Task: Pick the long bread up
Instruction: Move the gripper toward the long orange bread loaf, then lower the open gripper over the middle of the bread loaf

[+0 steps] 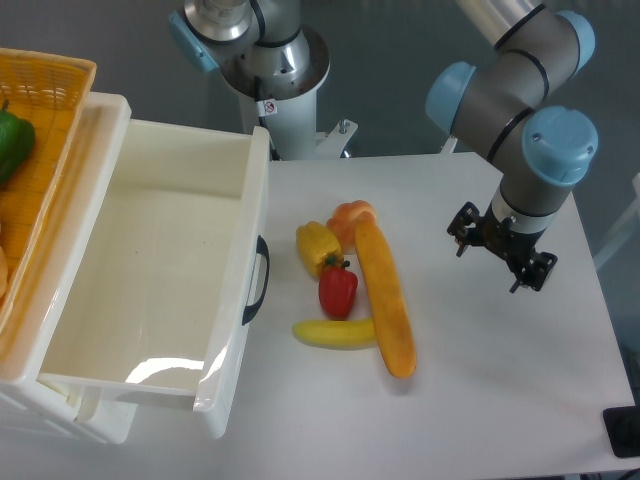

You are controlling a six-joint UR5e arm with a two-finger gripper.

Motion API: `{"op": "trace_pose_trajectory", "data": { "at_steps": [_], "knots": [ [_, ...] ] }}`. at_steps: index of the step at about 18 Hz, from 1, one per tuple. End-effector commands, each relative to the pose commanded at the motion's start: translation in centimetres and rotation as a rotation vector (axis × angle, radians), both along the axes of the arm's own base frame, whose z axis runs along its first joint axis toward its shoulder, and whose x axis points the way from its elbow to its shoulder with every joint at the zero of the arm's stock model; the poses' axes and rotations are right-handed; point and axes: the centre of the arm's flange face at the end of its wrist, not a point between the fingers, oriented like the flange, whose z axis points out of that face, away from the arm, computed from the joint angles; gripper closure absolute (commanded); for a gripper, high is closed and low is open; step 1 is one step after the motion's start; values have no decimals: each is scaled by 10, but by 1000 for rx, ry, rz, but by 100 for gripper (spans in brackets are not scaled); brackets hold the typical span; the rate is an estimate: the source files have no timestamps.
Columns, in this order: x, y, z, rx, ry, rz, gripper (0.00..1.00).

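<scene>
A white table [500, 400] fills the lower and right part of the frame, and on its left side sits a large white plastic bin [150, 270] with a black handle [257, 280] on the wall that faces the food. At the upper left edge of the frame an orange woven basket [50, 90] lies just left of the bin, with a green pepper [12, 140] showing inside it. The robot arm [520, 90], grey with light blue joint caps, comes down from the upper right of the frame, and its base column stands at the top centre behind the table. The long bread [385, 300] lies flat on the table near the middle of the frame, running from upper left to lower right, smooth and orange-yellow with rounded ends. Its upper end touches a small round orange bun [348, 215], and its lower part touches the right tip of a yellow banana [335, 333] that lies across the table below the other food. A yellow pepper [317, 246] sits just left of the bread's upper half, and a red pepper [338, 290] sits right below it, between the yellow pepper and the banana. The gripper [502, 255] hangs at the right of the frame, well apart from the bread and holding nothing; it is small and dark, and its fingers are spread.
</scene>
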Motion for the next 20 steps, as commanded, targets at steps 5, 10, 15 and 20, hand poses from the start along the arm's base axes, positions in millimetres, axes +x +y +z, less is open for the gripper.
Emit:
{"op": "trace_pose_trajectory", "data": {
  "at_steps": [5,10,15,20],
  "knots": [
    [3,-2,-6,-7,-14,3,0],
    [17,-21,-33,-8,-60,69,0],
    [28,-23,-40,-21,-86,99,0],
    [40,-7,-45,-30,-94,312,0]
  ]
}}
